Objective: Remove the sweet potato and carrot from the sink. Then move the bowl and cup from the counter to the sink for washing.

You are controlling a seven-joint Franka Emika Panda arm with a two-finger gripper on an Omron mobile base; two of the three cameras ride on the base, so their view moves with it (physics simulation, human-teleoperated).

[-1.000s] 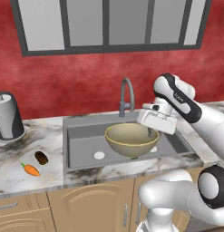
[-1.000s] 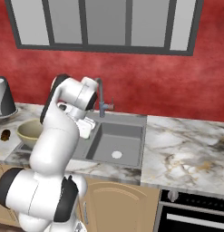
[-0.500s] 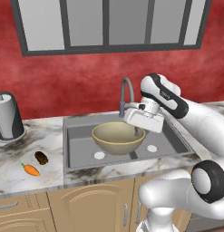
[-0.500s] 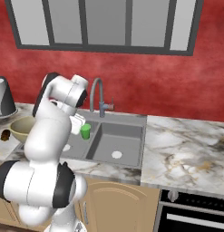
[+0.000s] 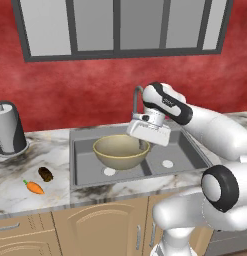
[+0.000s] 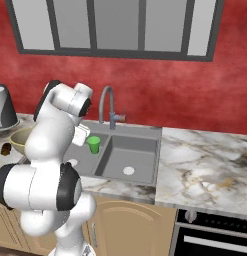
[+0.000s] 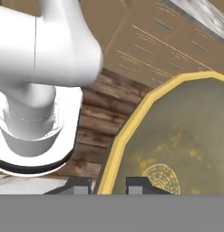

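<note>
My gripper (image 5: 144, 144) is shut on the right rim of the bowl (image 5: 119, 150), a wide olive-tan bowl held upright just above the left basin of the sink (image 5: 85, 165). In the hand view the yellow rim of the bowl (image 7: 177, 136) passes between the fingertips of the gripper (image 7: 108, 186). The green cup (image 6: 93, 144) stands upright inside the sink (image 6: 140, 150), close to my hand. The carrot (image 5: 33, 187) and the sweet potato (image 5: 45, 174) lie on the counter (image 5: 15, 190) left of the sink. An edge of the bowl (image 6: 17, 138) shows behind my arm.
A curved grey faucet (image 5: 136, 100) rises behind the sink, close behind my hand. A paper towel roll stands at the back left of the counter. Right of the sink runs a stretch of marble counter (image 6: 205, 165) above an oven (image 6: 210, 235).
My gripper has carried the bowl leftward, from over the middle of the sink to over the left basin. The carrot and sweet potato have not moved.
</note>
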